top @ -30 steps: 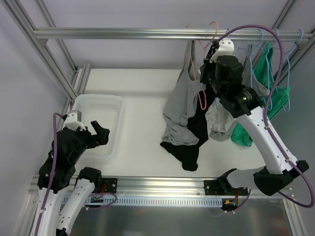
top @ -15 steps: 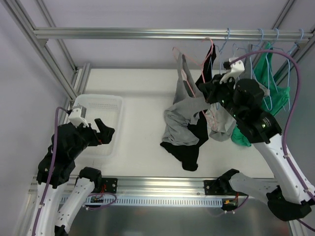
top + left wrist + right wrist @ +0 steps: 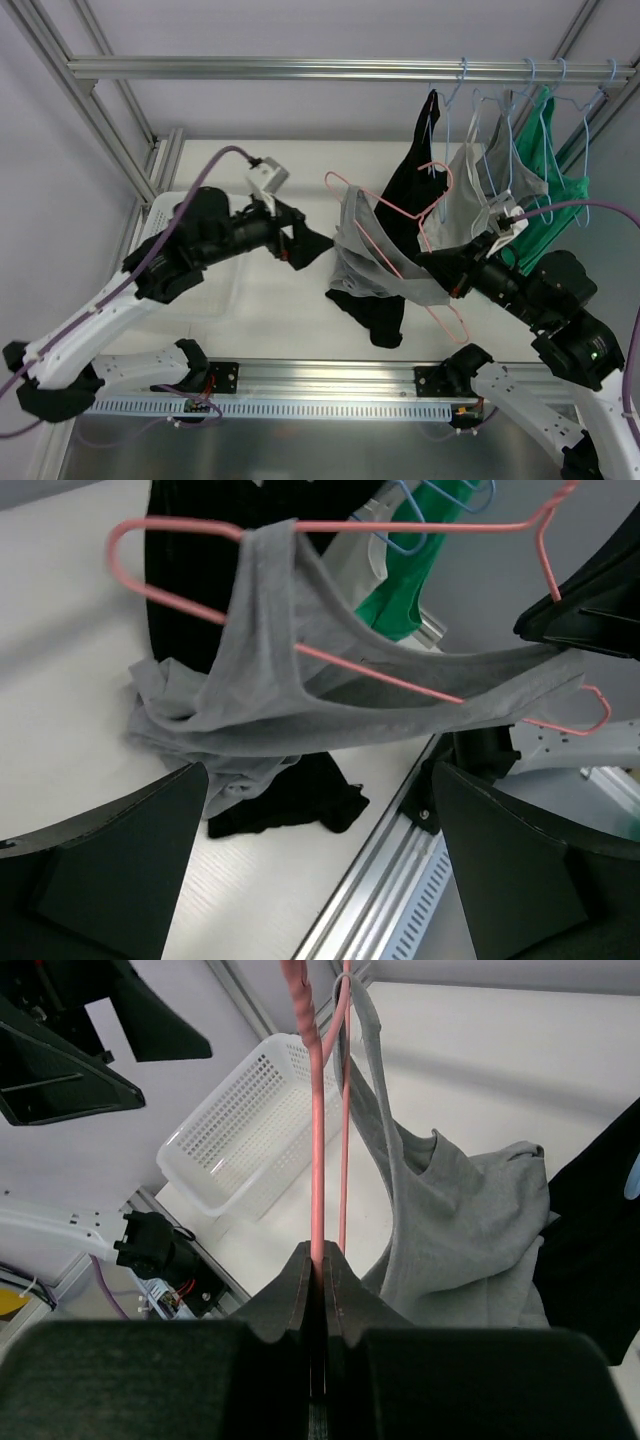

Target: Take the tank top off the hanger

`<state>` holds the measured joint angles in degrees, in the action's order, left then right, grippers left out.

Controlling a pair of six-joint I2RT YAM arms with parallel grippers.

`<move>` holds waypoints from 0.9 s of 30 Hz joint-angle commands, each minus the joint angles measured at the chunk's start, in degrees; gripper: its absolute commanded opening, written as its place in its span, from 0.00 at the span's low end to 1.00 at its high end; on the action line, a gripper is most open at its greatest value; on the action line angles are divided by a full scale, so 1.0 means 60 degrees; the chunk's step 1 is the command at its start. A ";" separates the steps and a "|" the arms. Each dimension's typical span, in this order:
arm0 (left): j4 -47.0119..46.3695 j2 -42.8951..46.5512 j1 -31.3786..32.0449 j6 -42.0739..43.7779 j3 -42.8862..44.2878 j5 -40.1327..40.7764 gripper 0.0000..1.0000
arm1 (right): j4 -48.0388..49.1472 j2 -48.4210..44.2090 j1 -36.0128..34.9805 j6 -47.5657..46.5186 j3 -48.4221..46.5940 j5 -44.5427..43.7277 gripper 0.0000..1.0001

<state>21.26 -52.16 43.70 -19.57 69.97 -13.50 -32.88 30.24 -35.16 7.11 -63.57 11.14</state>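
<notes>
A white table top [image 3: 290, 312] is enclosed by a frame of aluminium extrusion. A horizontal rail [image 3: 300, 67] is carried across the back, slanted posts [image 3: 100, 105] are set at the left, and a front rail [image 3: 330, 375] is fixed along the near edge, with a perforated white strip [image 3: 330, 408] beneath it. Plain pale grey-lavender walls [image 3: 300, 25] are seen behind and to the sides. The scene is evenly lit, and only soft shadows are cast
</notes>
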 commanded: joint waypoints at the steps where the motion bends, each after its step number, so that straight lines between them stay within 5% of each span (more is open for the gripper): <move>1: -0.0745 -0.1626 0.2317 0.1604 0.1196 0.4103 0.99 | -0.0466 -0.0015 -0.0058 0.0089 -0.0682 0.0516 0.00; 6: -0.0934 -0.3228 0.2999 0.2397 0.2281 0.6276 0.95 | -0.1359 -0.0264 -0.0058 -0.0379 -0.0948 0.0648 0.00; 11: -0.1052 -0.4094 0.2999 0.2705 0.2634 0.6775 0.73 | -0.1769 -0.0601 -0.0073 -0.0541 -0.1137 0.0664 0.00; 16: -0.1271 -0.4168 0.2999 0.2647 0.2444 0.6644 0.40 | -0.1946 -0.0675 -0.0073 -0.0629 -0.1372 0.0663 0.00; 20: -0.1316 -0.4153 0.3000 0.2604 0.2473 0.6541 0.00 | -0.1975 -0.0631 -0.0059 -0.0716 -0.1402 0.0782 0.00; 23: -0.1316 -0.3832 0.3014 0.2385 0.2430 0.6862 0.00 | -0.2237 -0.0704 -0.0059 -0.1097 -0.1270 0.0387 0.00; 27: -0.1287 -0.2591 0.2999 0.1506 0.2021 0.9360 0.00 | -0.3044 -0.0893 -0.0073 -0.2296 -0.1153 0.0662 0.00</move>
<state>15.86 -75.88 61.56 -6.37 82.54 29.65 -48.27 26.52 -35.18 -0.97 -70.06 14.00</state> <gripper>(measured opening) 0.024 0.046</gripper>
